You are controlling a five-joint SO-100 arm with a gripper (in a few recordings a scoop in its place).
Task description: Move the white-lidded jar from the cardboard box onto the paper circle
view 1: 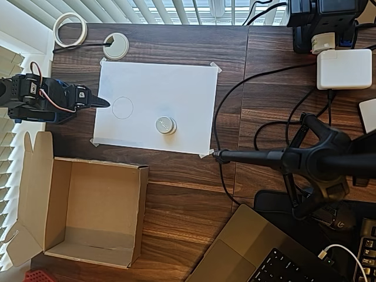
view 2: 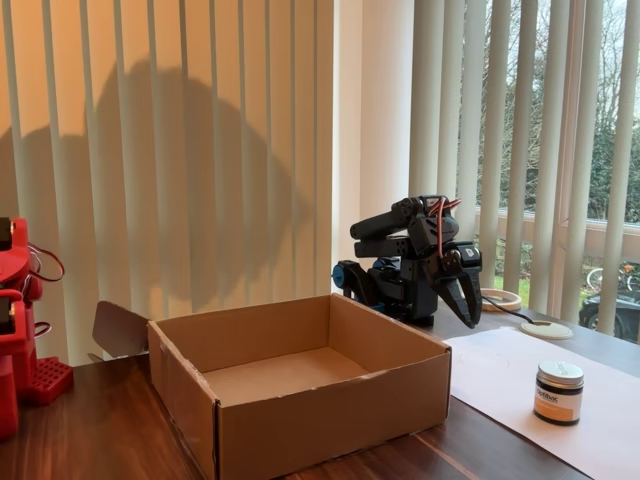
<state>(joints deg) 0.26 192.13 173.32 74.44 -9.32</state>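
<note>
The white-lidded jar [view 1: 165,125] [view 2: 558,392] stands upright on the white paper sheet [view 1: 176,88], right of its middle. A thin pencil circle [view 1: 123,107] is drawn to the jar's left, and the jar stands clear of it. Anything drawn under the jar is hidden, but the paper circle is the pencil one in plain view. The cardboard box [view 1: 143,205] [view 2: 330,420] lies open and empty at the lower left in the overhead view. My gripper [view 1: 106,103] [view 2: 470,318] is shut on nothing, folded back at the paper's left edge, well away from the jar.
A tape ring [view 1: 70,29] and a white grommet [view 1: 116,46] lie behind the paper. A camera stand [view 1: 305,158], cables, a white charger [view 1: 343,69] and a laptop [view 1: 258,252] crowd the right side. A red arm [view 2: 15,320] stands left of the box.
</note>
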